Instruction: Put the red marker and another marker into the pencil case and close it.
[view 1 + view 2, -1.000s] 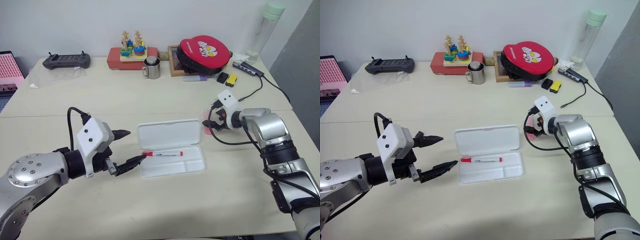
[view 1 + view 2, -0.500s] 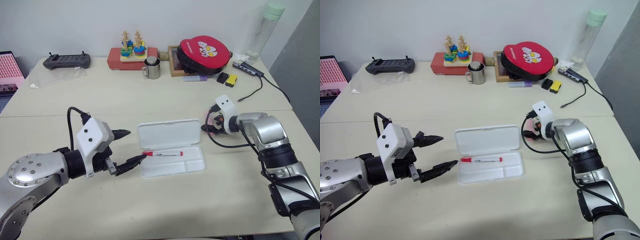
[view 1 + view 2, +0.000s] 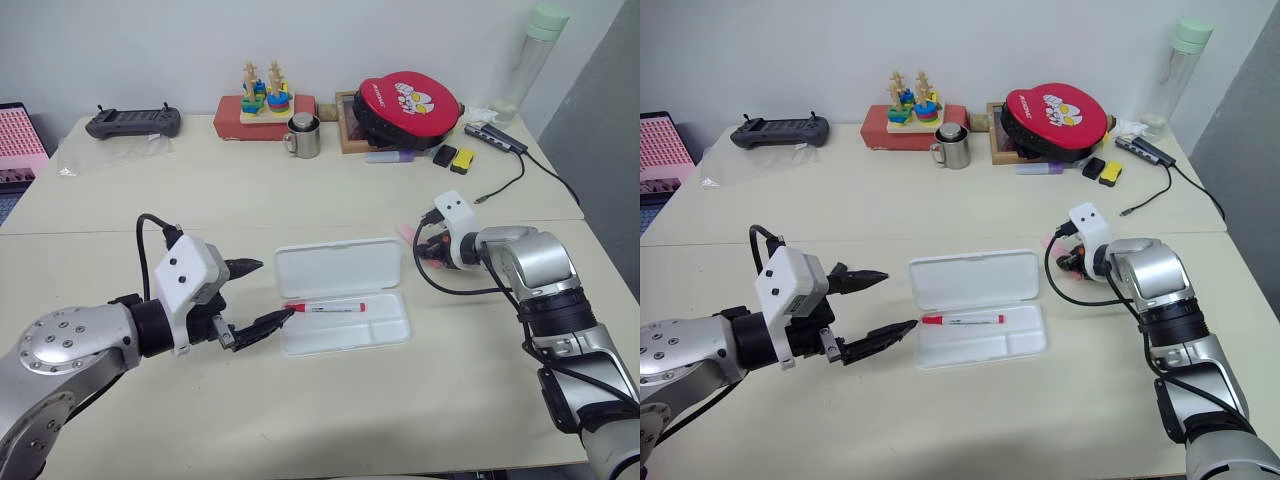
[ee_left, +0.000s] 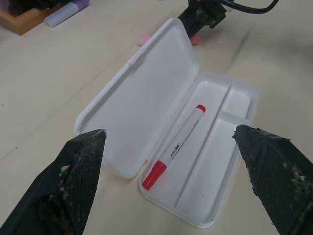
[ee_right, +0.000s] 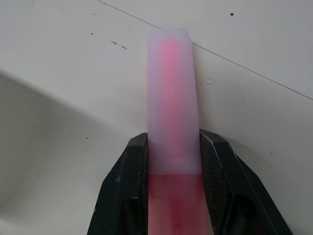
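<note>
The pink highlighter [image 5: 172,112] sits between the two fingers [image 5: 124,196] of the right gripper [image 3: 432,248], which press against its flat sides; its pale capped end sticks out past the fingertips over the desk [image 3: 300,200]. In the head views this gripper is just beyond the far right corner of the pencil case [image 3: 345,297], and a bit of pink shows beside it.

The pencil case lies open in the middle of the desk, its lid folded flat on the far side and the divided tray on the near side. One red marker [image 3: 325,306] lies lengthwise in the tray's long compartment, close to the hinge, red cap toward the left arm.

The left gripper [image 3: 256,297] hovers just off the left end of the case, jaws spread wide and holding nothing; in its wrist view one finger [image 4: 78,186] stands on each side of the case's end.

Along the back of the desk there are:
- one black controller [image 3: 133,122]
- one red box with a wooden stacking toy [image 3: 264,90] on it
- one steel mug [image 3: 304,136]
- one round red pouch [image 3: 408,100]
- one purple marker [image 3: 390,156]
- one clear bottle with a green cap [image 3: 532,55]
</note>
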{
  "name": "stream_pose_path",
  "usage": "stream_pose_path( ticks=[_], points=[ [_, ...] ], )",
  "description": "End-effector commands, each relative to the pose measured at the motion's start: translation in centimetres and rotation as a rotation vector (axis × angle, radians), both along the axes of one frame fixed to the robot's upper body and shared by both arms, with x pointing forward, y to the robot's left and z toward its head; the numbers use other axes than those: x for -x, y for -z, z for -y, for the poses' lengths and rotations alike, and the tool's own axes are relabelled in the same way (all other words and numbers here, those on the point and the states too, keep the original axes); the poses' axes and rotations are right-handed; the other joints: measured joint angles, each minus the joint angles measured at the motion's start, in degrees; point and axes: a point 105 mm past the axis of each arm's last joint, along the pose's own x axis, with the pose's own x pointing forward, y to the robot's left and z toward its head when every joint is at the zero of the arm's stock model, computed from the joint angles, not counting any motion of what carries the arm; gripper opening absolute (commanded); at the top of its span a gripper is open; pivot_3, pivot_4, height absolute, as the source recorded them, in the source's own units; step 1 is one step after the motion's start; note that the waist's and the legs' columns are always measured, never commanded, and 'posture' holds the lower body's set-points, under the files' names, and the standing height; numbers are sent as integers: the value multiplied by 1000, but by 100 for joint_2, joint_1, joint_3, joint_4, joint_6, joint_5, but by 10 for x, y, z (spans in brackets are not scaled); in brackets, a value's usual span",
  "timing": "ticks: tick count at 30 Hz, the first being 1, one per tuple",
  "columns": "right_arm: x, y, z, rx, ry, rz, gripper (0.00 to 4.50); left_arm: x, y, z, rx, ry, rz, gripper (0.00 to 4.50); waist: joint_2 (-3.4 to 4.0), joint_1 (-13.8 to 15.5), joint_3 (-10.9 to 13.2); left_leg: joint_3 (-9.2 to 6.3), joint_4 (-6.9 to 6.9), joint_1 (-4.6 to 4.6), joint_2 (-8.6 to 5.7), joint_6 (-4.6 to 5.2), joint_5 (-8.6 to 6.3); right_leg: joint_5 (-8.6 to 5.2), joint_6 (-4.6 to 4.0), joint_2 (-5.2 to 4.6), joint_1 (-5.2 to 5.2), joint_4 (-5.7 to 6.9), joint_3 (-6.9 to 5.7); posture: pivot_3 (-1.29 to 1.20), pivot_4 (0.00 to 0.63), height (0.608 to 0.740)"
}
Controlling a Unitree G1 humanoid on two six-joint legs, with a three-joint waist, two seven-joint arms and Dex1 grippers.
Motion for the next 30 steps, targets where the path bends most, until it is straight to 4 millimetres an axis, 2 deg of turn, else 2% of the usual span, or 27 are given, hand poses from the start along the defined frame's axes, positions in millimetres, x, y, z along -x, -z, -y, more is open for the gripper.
stream_pose_path(
  ticks=[1, 8, 12, 16, 21, 26, 28, 30],
  points=[
    [0, -7, 5, -10, 10, 24, 1080, 0, -6, 3, -2, 9, 42, 4500, 0, 0, 0, 0, 0, 0, 0, 0, 0, 0, 0, 0, 0, 0, 0, 0, 150, 740],
    [-4, -21, 18, -2, 22, 86, 1080, 0, -7, 2, -2, 5, 44, 4500, 0, 4, 0, 0, 1, -1, -1, 0, 0, 0, 0, 0, 0, 1, 0, 0, 150, 740],
    [1, -51, 28, -13, -57, 179, 1080, 9, -5, 3, 8, 27, 10, 4500, 1, 3, 0, 1, 0, -1, -1, 0, 0, 0, 0, 0, 0, 0, 0, 0, 150, 740],
    [21, -63, 38, 56, -202, 187, 1080, 21, 1, -9, -30, 19, -43, 4500, 1, 3, 1, 2, -1, -2, 2, 2, -1, 0, 0, 0, 0, -9, -1, 0, 150, 740],
    [41, -77, 48, 115, -318, 190, 1080, 23, 0, -19, -43, -11, -56, 4500, 1, 8, 1, 4, -1, -3, 3, 22, -12, -1, 1, 0, 4, -11, -4, 0, 150, 740],
    [77, -86, 37, 117, -604, 160, 1080, 25, 7, -21, -83, 0, -81, 4500, 2, 8, 1, 10, 3, 6, 5, 26, -14, 0, 1, 0, 13, -8, -1, 0, 150, 740],
    [83, -85, 29, 85, -641, 146, 1080, 23, 9, -24, -104, -7, -78, 4500, 2, -4, 1, 12, 2, 9, 7, 26, -14, 0, 1, 2, 14, -7, 0, 0, 150, 740],
    [105, -80, 17, 60, -774, 102, 1080, 21, 9, -25, -107, -6, -73, 4500, 2, 8, 1, 17, 2, 11, 19, 26, -14, 4, -5, 12, 15, -9, 1, 0, 150, 740]
  ],
)
